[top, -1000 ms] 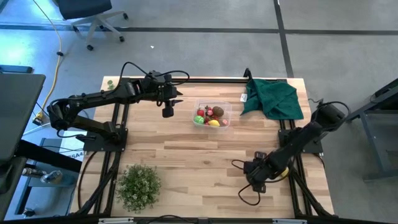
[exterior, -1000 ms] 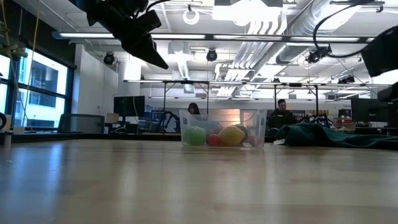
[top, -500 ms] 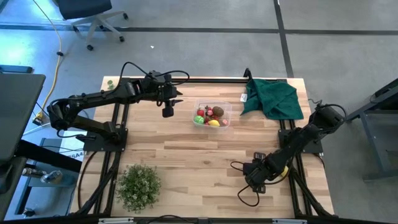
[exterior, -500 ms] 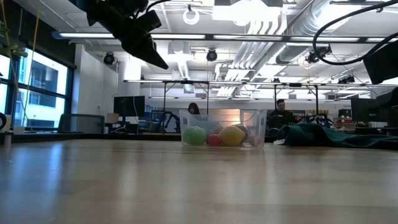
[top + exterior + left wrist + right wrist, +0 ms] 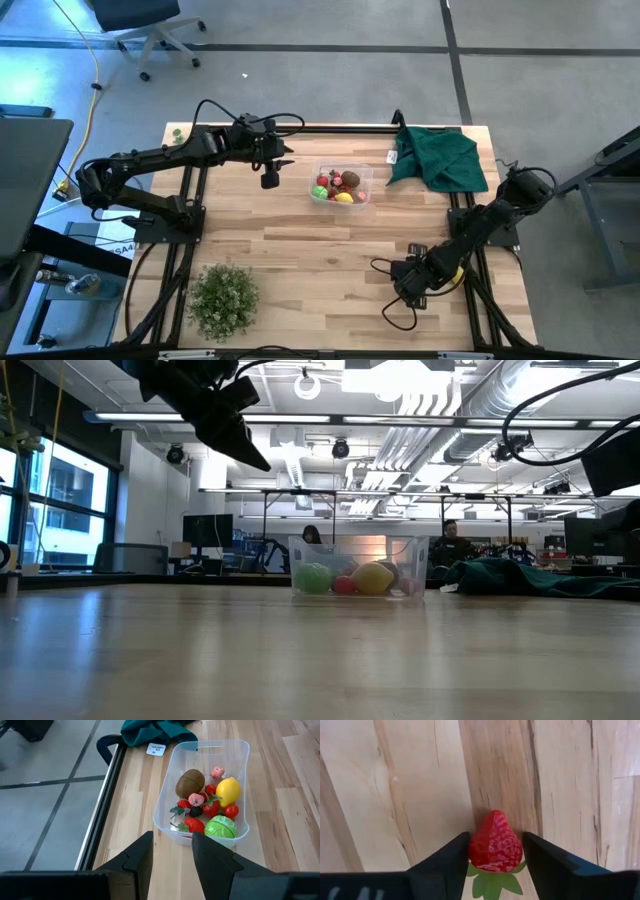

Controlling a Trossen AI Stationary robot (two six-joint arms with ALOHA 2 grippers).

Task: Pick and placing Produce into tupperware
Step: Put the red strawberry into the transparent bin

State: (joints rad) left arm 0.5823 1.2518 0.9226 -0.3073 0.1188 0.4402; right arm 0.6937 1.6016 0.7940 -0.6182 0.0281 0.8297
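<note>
While the left gripper (image 5: 172, 851) hangs part-open and empty near the tub (image 5: 170, 805), the right gripper (image 5: 495, 851) brackets a strawberry (image 5: 496, 842) on the table, fingers seemingly touching. It looks light and slick; pinch its widest middle.

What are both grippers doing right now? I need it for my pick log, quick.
Left gripper: open, empty, above the table beside the tupperware.
Right gripper: fingers around a strawberry on the table; grip cannot be told.
</note>
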